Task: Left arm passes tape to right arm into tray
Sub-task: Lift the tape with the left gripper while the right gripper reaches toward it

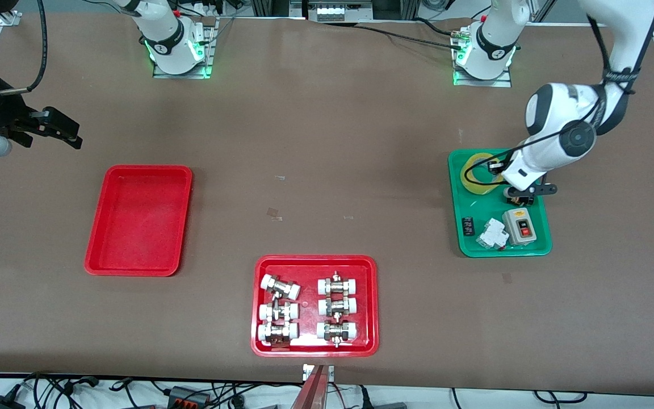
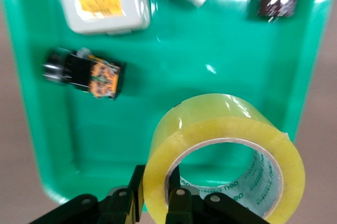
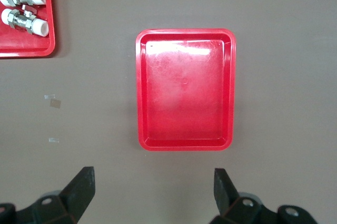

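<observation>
Left gripper (image 2: pixel 156 198) lifting above green tray (image 1: pixel 537 248), fingers clamped on wall of tape (image 2: pixel 224 155): 1 finger inside core, 1 outside. Tape hangs over tray's end farthest from front camera, beside small black part (image 2: pixel 84 72).

Step in hand, judged: lift straight up clear of rim, keep roll from twisting in thin-wall pinch, then carry toward right arm's end.

Tape: translucent yellow roll, pale core, glossy.

Right gripper (image 3: pixel 152 187) waits above surface near red tray (image 3: pixel 185 143), fingers wide apart, holding nothing.
</observation>
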`<state>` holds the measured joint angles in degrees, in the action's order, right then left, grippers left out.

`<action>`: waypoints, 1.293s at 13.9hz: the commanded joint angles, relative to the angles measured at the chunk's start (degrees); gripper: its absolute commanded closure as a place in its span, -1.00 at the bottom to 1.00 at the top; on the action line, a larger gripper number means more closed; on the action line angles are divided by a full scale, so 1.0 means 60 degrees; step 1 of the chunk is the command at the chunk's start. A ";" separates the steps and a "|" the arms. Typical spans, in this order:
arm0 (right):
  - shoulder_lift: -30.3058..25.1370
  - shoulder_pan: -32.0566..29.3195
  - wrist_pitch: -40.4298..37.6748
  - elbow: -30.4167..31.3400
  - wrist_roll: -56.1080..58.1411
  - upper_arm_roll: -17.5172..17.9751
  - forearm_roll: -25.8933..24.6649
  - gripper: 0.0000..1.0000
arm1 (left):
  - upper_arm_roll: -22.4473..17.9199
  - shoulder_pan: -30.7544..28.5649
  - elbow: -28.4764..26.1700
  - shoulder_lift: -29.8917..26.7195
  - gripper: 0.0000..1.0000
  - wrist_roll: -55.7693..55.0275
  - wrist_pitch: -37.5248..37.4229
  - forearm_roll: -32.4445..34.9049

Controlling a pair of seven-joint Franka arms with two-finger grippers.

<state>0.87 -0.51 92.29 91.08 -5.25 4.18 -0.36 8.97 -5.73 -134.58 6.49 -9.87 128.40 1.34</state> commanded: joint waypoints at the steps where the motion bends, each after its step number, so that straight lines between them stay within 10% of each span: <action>1: -0.0087 -0.0046 0.0014 0.0084 0.0186 0.0007 -0.0043 -1.00 | 0.0102 0.0105 0.1314 -0.0687 0.99 -0.0025 -0.1837 -0.0251; 10: 0.0176 -0.0192 -0.0147 0.0142 0.0171 -0.0022 -0.0088 -1.00 | 0.1875 0.0952 0.7321 0.2620 0.99 -0.3573 -0.2240 -0.2478; 13: 0.0351 -0.0237 -0.0380 0.0171 0.0201 -0.0008 0.0073 -1.00 | 0.1890 0.1701 0.7986 0.3515 1.00 -0.6112 -0.2226 -0.2711; 18: 0.0762 -0.0675 -0.1215 0.0186 0.1722 -0.0022 0.2748 -1.00 | 0.1919 0.2668 0.8324 0.3649 1.00 -0.6851 -0.1406 -0.3636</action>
<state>4.78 -2.47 86.76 92.10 0.70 3.69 10.55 20.52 8.60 -86.69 29.07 -49.43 119.89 -19.09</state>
